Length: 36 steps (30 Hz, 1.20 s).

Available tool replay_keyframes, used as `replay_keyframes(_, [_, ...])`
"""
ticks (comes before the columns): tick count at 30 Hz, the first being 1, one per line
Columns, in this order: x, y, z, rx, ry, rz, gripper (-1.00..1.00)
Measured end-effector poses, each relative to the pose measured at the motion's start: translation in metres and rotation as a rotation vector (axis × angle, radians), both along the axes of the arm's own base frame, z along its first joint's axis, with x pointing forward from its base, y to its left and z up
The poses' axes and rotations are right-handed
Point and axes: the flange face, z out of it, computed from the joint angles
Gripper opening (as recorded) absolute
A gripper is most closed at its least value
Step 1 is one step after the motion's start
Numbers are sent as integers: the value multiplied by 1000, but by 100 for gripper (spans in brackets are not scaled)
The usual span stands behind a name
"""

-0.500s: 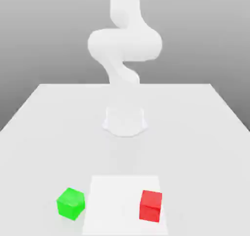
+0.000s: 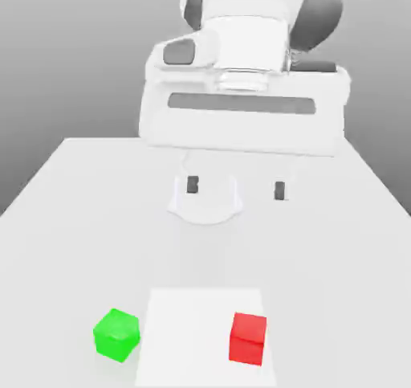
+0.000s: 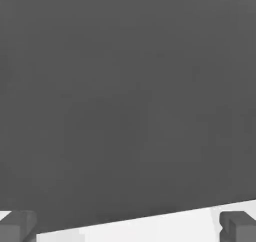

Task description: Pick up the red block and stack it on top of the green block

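Here the gripper (image 2: 236, 188) hangs high above the table (image 2: 72, 218), fingers spread wide and holding nothing. The red block (image 2: 248, 339) sits near the front edge (exterior view's right), well apart from the green block (image 2: 117, 334).

Gripper (image 2: 236, 188) hangs high over the table (image 2: 64, 218), large in the exterior view, fingers pointing down and spread wide with nothing between them; dark fingertip pads (image 2: 193, 185) sit in front of the round arm base (image 2: 205, 206). Green block (image 2: 117, 335) sits on the table near the front edge toward the exterior view's left, just beside a lighter square patch (image 2: 193, 330); red block (image 2: 248, 339) rests on that patch toward the exterior view's right. Blocks are well apart from each other and from the gripper, both flat on the surface.
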Motion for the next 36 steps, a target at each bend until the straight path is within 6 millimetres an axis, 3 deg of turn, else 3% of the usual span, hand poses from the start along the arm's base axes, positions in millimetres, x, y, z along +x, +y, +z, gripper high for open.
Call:
replay_keyframes(7, [-28,19,-134,45,212,-50,0])
replay_keyframes(13, [-35,22,-212,56,250,-63,0])
replay_keyframes(14, [-36,22,-220,55,250,-63,-100])
replay_keyframes(21, [-36,22,-219,56,249,-63,-100])
replay_keyframes(26, [-36,21,-168,55,250,-63,-100])
replay_keyframes(28, [-33,-7,-155,54,250,-98,-100])
replay_keyframes(31, [-34,-78,-142,60,249,-194,-100])
replay_keyframes(35, [-55,-174,-125,85,243,-328,-100])
replay_keyframes(36, [-57,-183,-128,88,242,-336,-100])
